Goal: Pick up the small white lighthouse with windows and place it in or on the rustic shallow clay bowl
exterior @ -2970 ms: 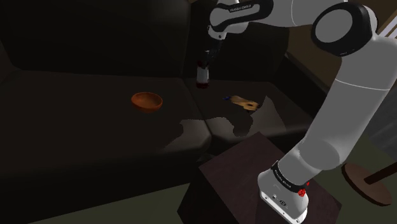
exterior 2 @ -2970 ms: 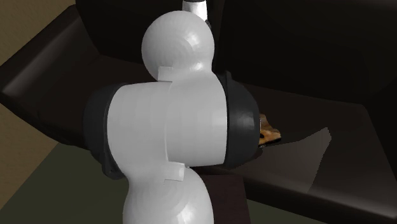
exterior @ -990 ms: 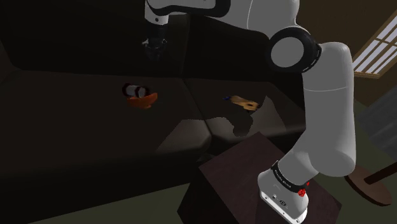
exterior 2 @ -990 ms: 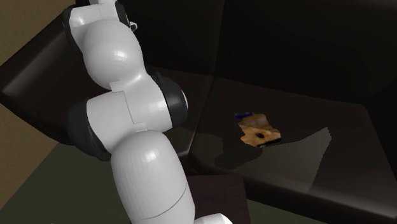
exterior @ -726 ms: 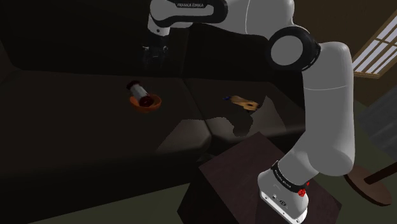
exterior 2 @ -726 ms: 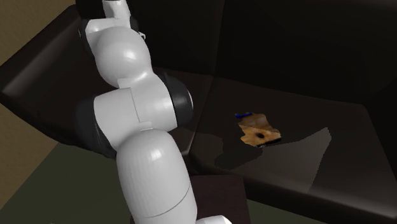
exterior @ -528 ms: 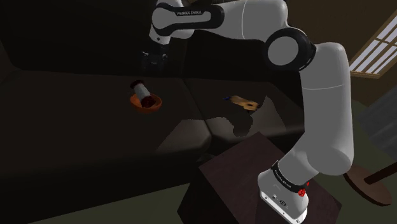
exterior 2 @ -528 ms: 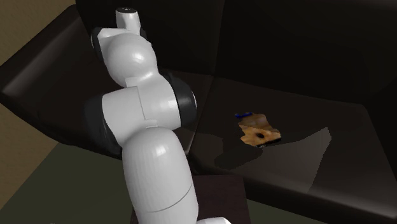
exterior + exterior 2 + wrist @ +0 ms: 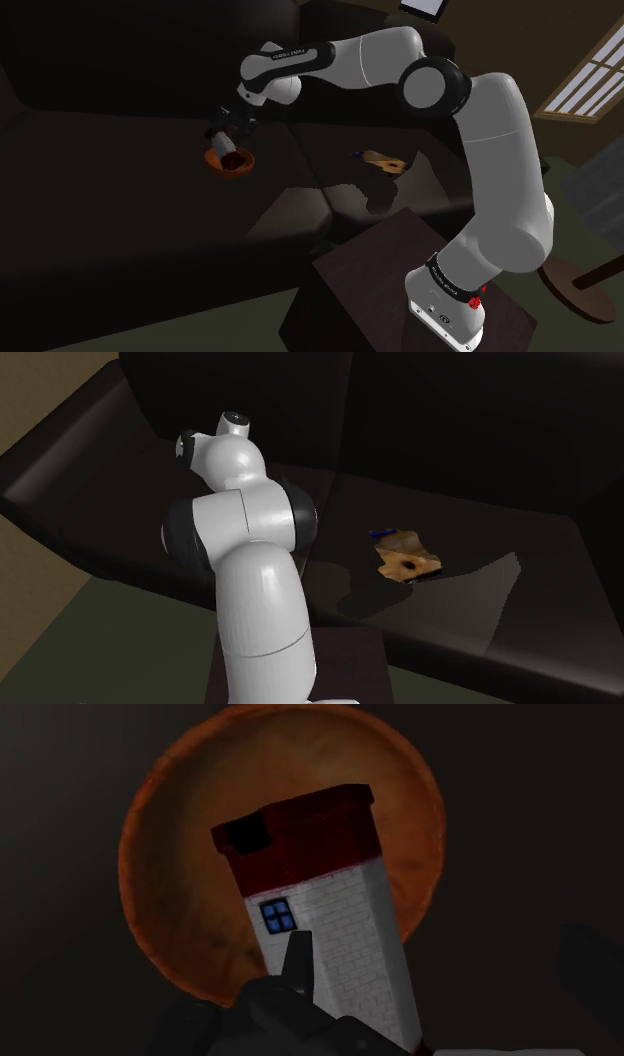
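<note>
The small lighthouse (image 9: 222, 143), white brick with a blue window and a dark red base, lies tilted in the shallow orange-brown clay bowl (image 9: 241, 164) on the dark sofa seat. Its top sticks out over the bowl's rim. In the wrist view the lighthouse (image 9: 330, 914) stretches across the bowl (image 9: 165, 854), red base farthest from the hand. My gripper (image 9: 233, 123) hangs just above the lighthouse's top end, open, with nothing held. One finger (image 9: 592, 974) shows faintly, well off to the side of the lighthouse.
A flat brown object (image 9: 385, 161) lies on the seat towards the shoulder view's right, also seen in the second exterior view (image 9: 406, 554). The dark sofa back (image 9: 120, 60) rises behind the bowl. The stand (image 9: 400, 290) sits at the lower right, with a round wooden piece (image 9: 580, 290) beside it.
Three seconds ago the gripper carried the lighthouse above the seat. Since a second ago the lighthouse has lain in the bowl, settling slightly, and the gripper has come down towards it.
</note>
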